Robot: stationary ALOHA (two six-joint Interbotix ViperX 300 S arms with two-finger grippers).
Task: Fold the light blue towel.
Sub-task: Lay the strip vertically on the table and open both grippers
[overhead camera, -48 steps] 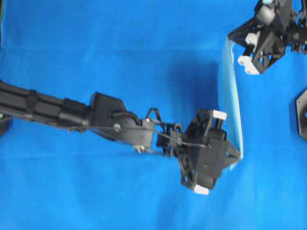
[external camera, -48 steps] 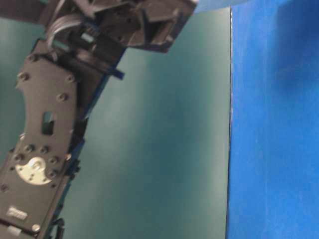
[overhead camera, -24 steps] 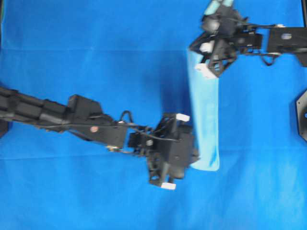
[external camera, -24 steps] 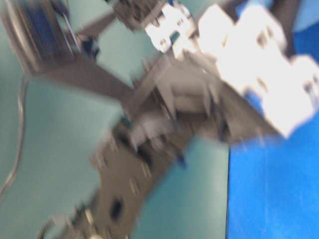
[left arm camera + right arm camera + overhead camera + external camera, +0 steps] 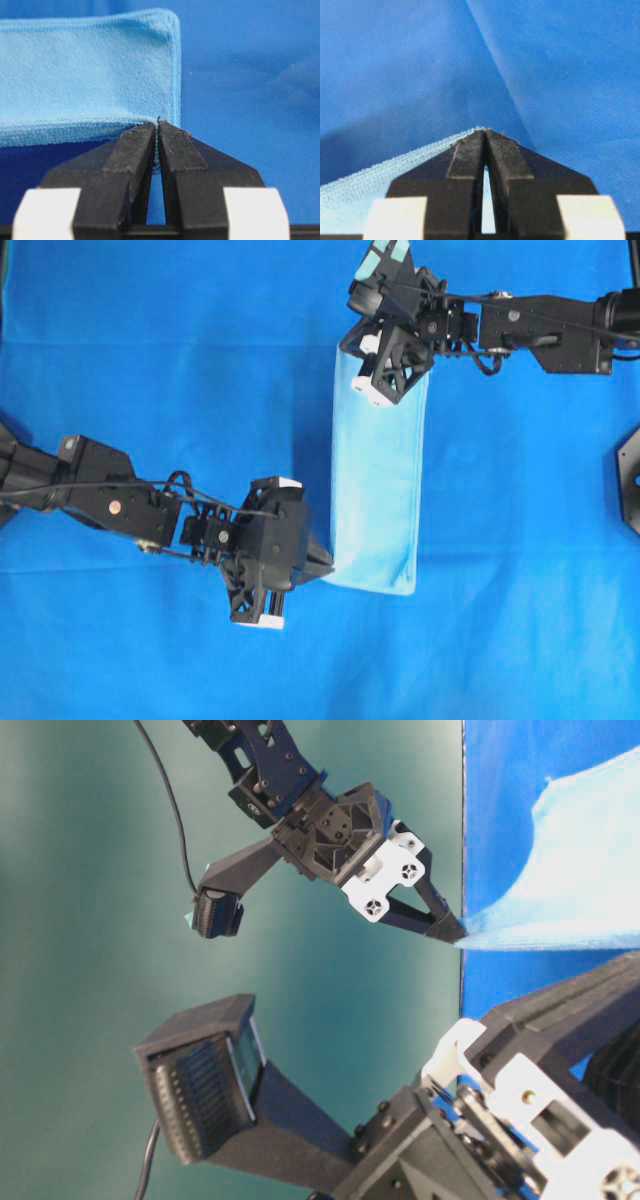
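The light blue towel (image 5: 375,475) lies as a long folded strip in the middle of the overhead view. My left gripper (image 5: 326,568) is shut on its near left corner. In the left wrist view the fingertips (image 5: 142,137) pinch the hem of the towel (image 5: 85,70) where that corner lifts. My right gripper (image 5: 348,344) is shut on the far left corner. The right wrist view shows the right gripper (image 5: 486,132) pinching the towel's edge (image 5: 365,187), which trails off to the left. In the table-level view the towel (image 5: 570,890) hangs raised from one pair of closed black fingers.
A deep royal-blue covering (image 5: 150,360) spreads over the whole table. A black mount (image 5: 628,475) sits at the right edge. Both arms reach in from the sides, the left one (image 5: 110,505) low and the right one (image 5: 550,325) high.
Both grippers have carried the towel's edge leftward across the table. The towel has gone from a thin raised band to a wider flat strip.
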